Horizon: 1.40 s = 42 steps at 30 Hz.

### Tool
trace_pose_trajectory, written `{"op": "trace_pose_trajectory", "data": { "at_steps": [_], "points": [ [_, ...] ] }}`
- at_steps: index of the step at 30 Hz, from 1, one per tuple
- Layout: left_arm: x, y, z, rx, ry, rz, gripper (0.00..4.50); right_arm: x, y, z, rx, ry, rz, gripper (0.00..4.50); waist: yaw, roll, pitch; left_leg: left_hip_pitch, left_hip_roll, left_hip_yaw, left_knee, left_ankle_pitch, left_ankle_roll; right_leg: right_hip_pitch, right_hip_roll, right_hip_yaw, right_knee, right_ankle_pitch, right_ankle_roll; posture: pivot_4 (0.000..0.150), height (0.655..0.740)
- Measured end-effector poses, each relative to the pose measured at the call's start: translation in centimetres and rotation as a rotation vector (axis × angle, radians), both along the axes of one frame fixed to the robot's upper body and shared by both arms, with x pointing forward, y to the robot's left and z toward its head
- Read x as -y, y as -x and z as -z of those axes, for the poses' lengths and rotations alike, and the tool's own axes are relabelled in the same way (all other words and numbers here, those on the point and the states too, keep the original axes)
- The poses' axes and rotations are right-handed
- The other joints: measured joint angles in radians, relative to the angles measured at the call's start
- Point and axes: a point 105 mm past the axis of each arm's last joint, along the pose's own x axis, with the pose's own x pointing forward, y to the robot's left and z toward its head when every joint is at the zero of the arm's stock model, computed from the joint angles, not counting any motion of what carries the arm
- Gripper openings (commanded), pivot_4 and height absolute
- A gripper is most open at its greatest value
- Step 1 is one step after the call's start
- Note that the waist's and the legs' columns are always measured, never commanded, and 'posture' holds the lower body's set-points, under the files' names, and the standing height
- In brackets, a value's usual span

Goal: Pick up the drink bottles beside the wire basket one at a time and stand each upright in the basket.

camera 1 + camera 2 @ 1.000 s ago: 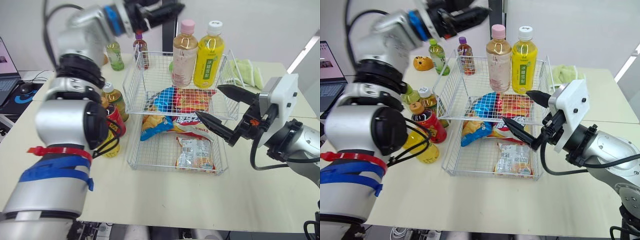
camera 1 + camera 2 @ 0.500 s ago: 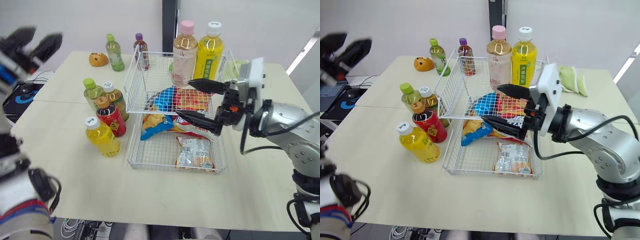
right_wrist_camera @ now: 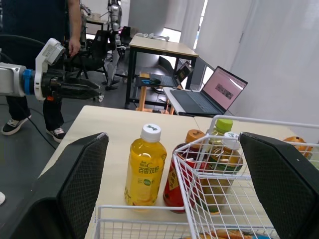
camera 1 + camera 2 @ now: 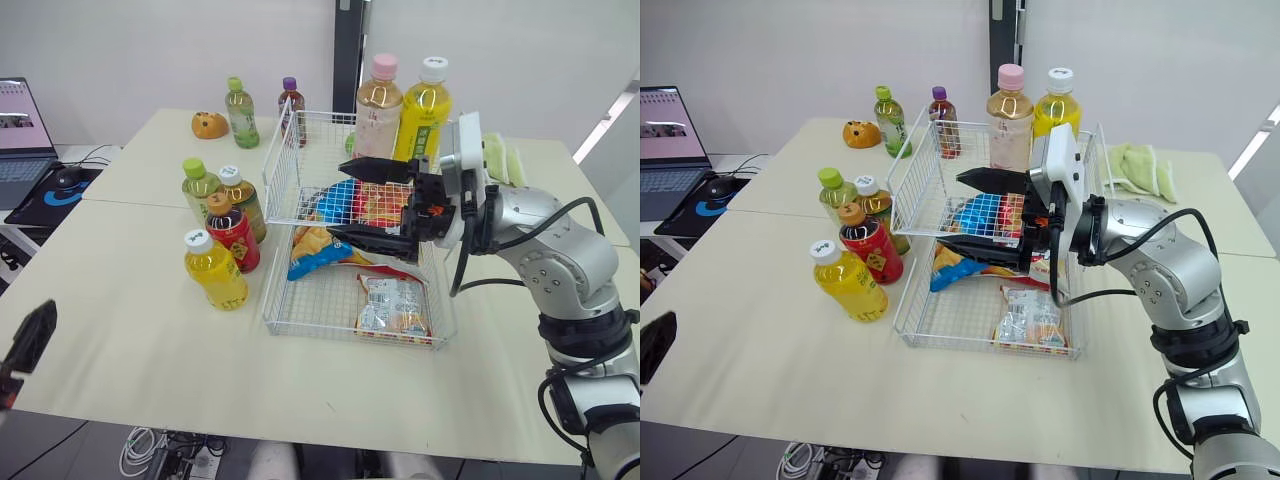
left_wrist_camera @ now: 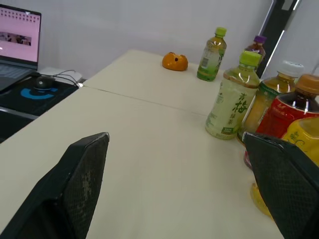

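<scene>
Drink bottles [image 4: 222,240]: four wait centre left beside the wire basket [image 4: 281,262], while an upright pair [image 4: 378,115] stands at its upper end. Right gripper [image 4: 345,198] gapes empty above the basket. The left gripper [image 5: 174,139] is spread wide and empty.

The right tool [image 3: 173,137] spreads its fingers wide above the wire basket [image 3: 185,175]. Just outside the basket's corner a yellow bottle [image 3: 144,169] stands upright beside a red bottle [image 3: 173,185]. Beyond the basket sits an open laptop [image 3: 219,90].
</scene>
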Motion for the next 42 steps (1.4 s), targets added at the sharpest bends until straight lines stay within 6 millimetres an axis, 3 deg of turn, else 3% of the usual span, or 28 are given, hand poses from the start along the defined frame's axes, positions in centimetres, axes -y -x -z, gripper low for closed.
{"op": "trace_pose_trajectory", "data": {
  "at_steps": [6, 10, 16, 22, 28, 34, 42],
  "points": [
    [1.2, 0.0, -1.0, 0.03, -0.021, 0.018, 4.47, 0.0, -0.1, 0.2, -0.001, 0.006, -0.009, 4.5, -0.012, 0.002, 0.001, 0.007, 0.0, 0.003, -0.001, -0.001, 0.001, 0.005, 0.0, 0.003, -0.001, 0.0, -0.001, 0.15, 0.74],
    [1.8, -2.1, -2.2, 0.057, -0.046, 0.072, 4.47, -0.1, -0.2, 0.2, 0.005, 0.009, 0.005, 4.5, -0.007, 0.002, 0.001, 0.007, 0.0, 0.002, -0.003, -0.001, 0.001, 0.005, 0.001, 0.002, -0.001, -0.001, -0.002, 0.15, 0.74],
    [2.8, -8.4, -4.6, 0.094, -0.105, 0.202, 4.47, 0.5, -0.1, 0.2, 0.017, -0.005, 0.047, 4.5, 0.002, 0.003, 0.001, 0.007, 0.0, 0.002, -0.003, -0.001, 0.001, 0.005, 0.001, 0.002, -0.002, -0.001, -0.002, 0.15, 0.74],
    [4.3, -14.5, -5.0, 0.073, -0.138, 0.317, 4.47, 0.9, 0.2, 0.1, 0.03, -0.012, 0.106, 4.5, -0.001, 0.003, 0.001, 0.008, -0.001, 0.003, -0.012, 0.0, 0.0, 0.004, 0.001, 0.001, -0.006, -0.001, -0.001, 0.15, 0.74],
    [5.5, -19.4, -5.5, 0.08, -0.177, 0.383, 4.47, 1.3, 0.2, 0.2, 0.021, -0.014, 0.173, 4.5, -0.004, 0.004, 0.002, 0.004, 0.0, 0.003, -0.017, 0.001, -0.002, 0.003, 0.001, 0.0, -0.015, -0.001, -0.001, 0.15, 0.74],
    [5.4, -22.3, -5.9, 0.077, -0.208, 0.382, 4.47, 1.8, 0.5, -0.3, 0.039, -0.013, 0.223, 4.5, -0.004, 0.003, 0.002, -0.009, 0.0, 0.004, -0.016, 0.002, -0.006, -0.01, 0.001, 0.0, -0.016, -0.001, -0.001, 0.15, 0.74],
    [6.0, -24.8, -4.6, 0.064, -0.229, 0.396, 4.47, 1.8, 0.7, 0.1, 0.017, -0.004, 0.234, 4.5, -0.005, 0.004, 0.002, -0.01, 0.0, 0.005, -0.016, 0.003, -0.006, -0.011, 0.001, 0.0, -0.016, -0.001, -0.001, 0.15, 0.74]
  ]
}}
